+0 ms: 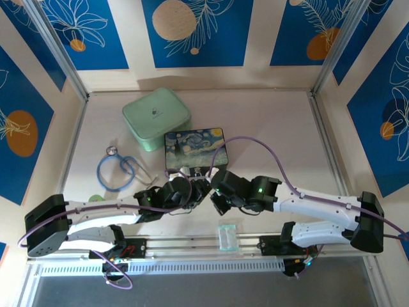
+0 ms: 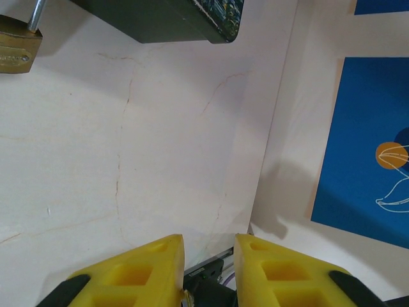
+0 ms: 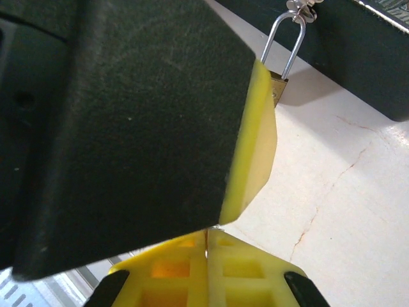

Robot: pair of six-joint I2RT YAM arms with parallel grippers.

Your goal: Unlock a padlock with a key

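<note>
left end effector (image 2: 209,246): jaws apart, empty, near the padlock (image 2: 16,51) hanging on the painted box (image 1: 195,148). right end effector (image 3: 208,252): clenched on a thin sliver, probably the key (image 3: 206,238). risk: the crowded end effectors may touch, knocking the key askew.

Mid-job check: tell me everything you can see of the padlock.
The padlock is small: a brass-coloured block body and a thin shiny silver U shackle. The shackle is looped through the little clasp on the dark painted box, with the body below it near the pale tabletop. In the right wrist view a yellow finger of the left hand hides most of the body; whether they touch cannot be told.
</note>
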